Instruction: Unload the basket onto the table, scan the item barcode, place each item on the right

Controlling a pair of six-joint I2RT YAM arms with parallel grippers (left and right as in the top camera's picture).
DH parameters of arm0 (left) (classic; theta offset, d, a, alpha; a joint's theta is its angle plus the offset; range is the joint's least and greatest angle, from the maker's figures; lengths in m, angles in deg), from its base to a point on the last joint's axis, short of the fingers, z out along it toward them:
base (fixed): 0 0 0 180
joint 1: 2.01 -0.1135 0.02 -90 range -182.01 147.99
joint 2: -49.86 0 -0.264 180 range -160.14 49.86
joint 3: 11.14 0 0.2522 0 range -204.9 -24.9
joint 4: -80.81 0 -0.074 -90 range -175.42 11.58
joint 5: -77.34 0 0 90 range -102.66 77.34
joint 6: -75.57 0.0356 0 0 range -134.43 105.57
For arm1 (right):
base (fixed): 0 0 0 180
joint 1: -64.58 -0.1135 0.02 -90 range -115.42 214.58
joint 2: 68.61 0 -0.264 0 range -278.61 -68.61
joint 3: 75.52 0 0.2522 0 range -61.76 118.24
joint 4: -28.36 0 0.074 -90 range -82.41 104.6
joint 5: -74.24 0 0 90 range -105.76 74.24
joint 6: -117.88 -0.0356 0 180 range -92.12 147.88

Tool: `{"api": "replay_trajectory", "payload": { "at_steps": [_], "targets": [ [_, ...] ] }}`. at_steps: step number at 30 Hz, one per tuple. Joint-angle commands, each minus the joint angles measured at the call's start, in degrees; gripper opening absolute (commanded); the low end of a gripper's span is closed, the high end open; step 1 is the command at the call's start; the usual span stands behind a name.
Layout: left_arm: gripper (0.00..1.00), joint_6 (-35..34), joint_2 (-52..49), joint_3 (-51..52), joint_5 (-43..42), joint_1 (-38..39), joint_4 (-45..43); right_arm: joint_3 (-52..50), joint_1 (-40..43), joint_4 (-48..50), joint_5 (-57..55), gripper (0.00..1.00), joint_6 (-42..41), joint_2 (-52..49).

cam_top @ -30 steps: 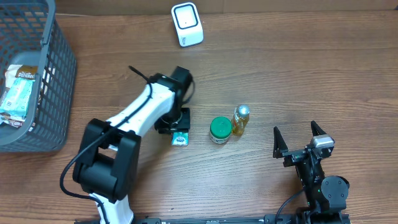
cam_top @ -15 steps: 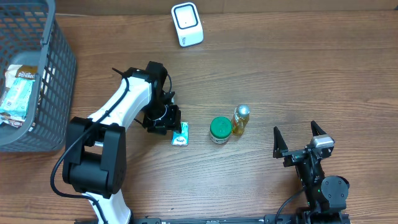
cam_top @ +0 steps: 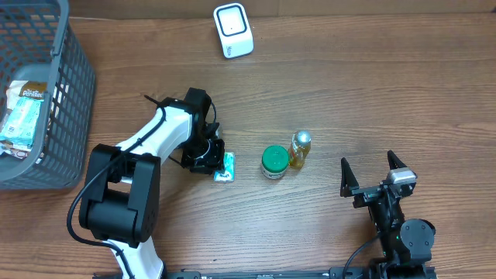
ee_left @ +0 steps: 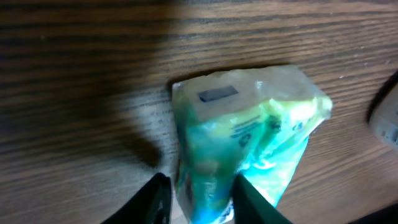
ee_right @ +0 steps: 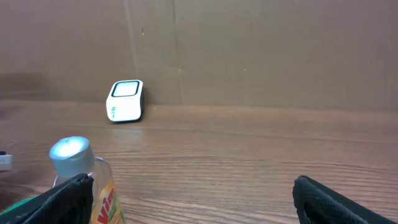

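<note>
- One item is in play: the soft packet (ee_left: 249,118) lies flat on the wooden table (cam_top: 372,85). It is just left of the green-lidded jar (cam_top: 273,161) and well short of the white scanner (cam_top: 233,29) at the far edge.
- You are at the pick-up step, as I judge it; the packet has not reached the scanner.
- Your left gripper (ee_left: 200,198) straddles the packet's near end, its fingers (ee_left: 155,199) one on each side and narrowly parted. Whether they already pinch it you cannot tell from these views.
- Your right gripper (cam_top: 367,160) is spread wide, holds nothing and sits well apart from the work.
- Next, most likely: make the pinch firm, lift, carry the packet toward the scanner and turn its barcode face to the window.
- A dark printed rectangle shows on the packet's pale top panel, too blurred to call a barcode.
- The packet is glossy, crinkled film in green and teal, pillow-shaped with a puffy middle. Expect it to deform and slip, so hold the flatter end rather than the bulge.
- The scanner is a hard, rounded white block with a dark-framed face.
</note>
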State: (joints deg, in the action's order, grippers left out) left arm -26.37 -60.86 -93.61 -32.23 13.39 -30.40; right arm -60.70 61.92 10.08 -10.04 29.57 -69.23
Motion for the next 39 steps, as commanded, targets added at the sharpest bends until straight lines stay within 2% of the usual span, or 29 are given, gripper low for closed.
{"api": "replay_trajectory", "payload": {
  "at_steps": [1,2,3,8,11,13,18,20,21,26,30,39],
  "targets": [
    [0.25,-0.5,0.0,1.1,0.5,0.4,-1.0,-0.6,0.1,0.2,0.0,1.0,0.3,0.5],
    [0.12,-0.5,0.0,1.1,0.4,0.5,-1.2,-0.6,0.1,0.2,-0.1,1.0,0.3,0.5],
    [0.04,-0.5,0.0,1.1,0.5,0.5,-1.2,-0.6,0.1,0.2,0.0,1.0,0.3,0.5],
    [0.04,-0.5,0.2,-1.0,0.7,0.2,1.8,-0.6,0.1,0.2,-0.1,1.0,0.3,0.5],
    [0.04,-1.2,1.3,-5.2,4.2,0.4,5.0,-0.6,0.1,0.2,0.0,1.0,0.3,0.5],
    [0.04,-4.5,2.7,-8.0,10.7,1.1,7.4,-0.6,0.1,0.2,-0.1,1.0,0.3,0.5],
    [0.04,-15.7,4.3,-13.5,33.5,6.0,15.0,-0.6,0.1,0.2,0.0,1.0,0.3,0.5],
    [0.04,-20.0,4.2,-13.4,38.9,8.3,16.6,-0.6,0.1,0.2,0.0,1.0,0.3,0.5],
    [0.04,-25.1,3.4,-13.0,44.2,10.5,18.6,-0.6,0.1,0.3,0.0,1.0,0.3,0.5],
    [0.04,-31.1,-0.4,-12.0,55.0,14.8,22.0,-0.6,0.1,0.2,0.0,1.0,0.3,0.5],
    [0.04,-34.6,-4.4,-12.0,58.8,15.5,24.9,-0.6,0.1,0.2,0.0,1.0,0.3,0.5],
    [0.04,-35.5,-13.0,-12.0,60.5,15.4,23.6,-0.6,0.1,0.2,-0.1,1.0,0.3,0.5]
  ]
}}
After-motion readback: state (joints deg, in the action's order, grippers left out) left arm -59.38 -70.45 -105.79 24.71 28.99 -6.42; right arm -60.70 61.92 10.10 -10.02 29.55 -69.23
